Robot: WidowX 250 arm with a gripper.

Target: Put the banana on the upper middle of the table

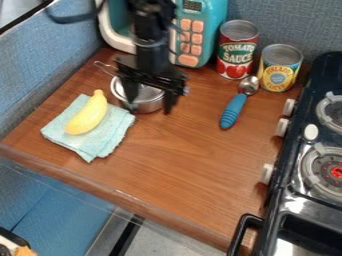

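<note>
Brown wood-grain table (187,160) meets fabric-covered blue-grey walls (287,22), with a black toy stove (310,135) along its right edge in view. Toward the back stand a turquoise and white toy microwave (208,47), a red and white tomato can (237,50) and a yellow and blue can (280,67). A metal spoon with a blue handle (234,109) lies in front of them.

The curved yellow banana (88,115) rests on a folded light-blue cloth (110,132), left in view. The black gripper (149,106) hangs over the round silver metal pot (152,95), its fingers spread wide with nothing held.

The step in hand appears to be reaching the banana. The gripper would do well to clear the pot's rim first, then turn so its fingers straddle the banana's narrow middle rather than its length. Too deep a descent could pinch the cloth and drag it along. Once gripped, the banana should be lifted above the pot and lowered gently between pot and spoon, just in front of the microwave; its curve may make it rock on release.
</note>
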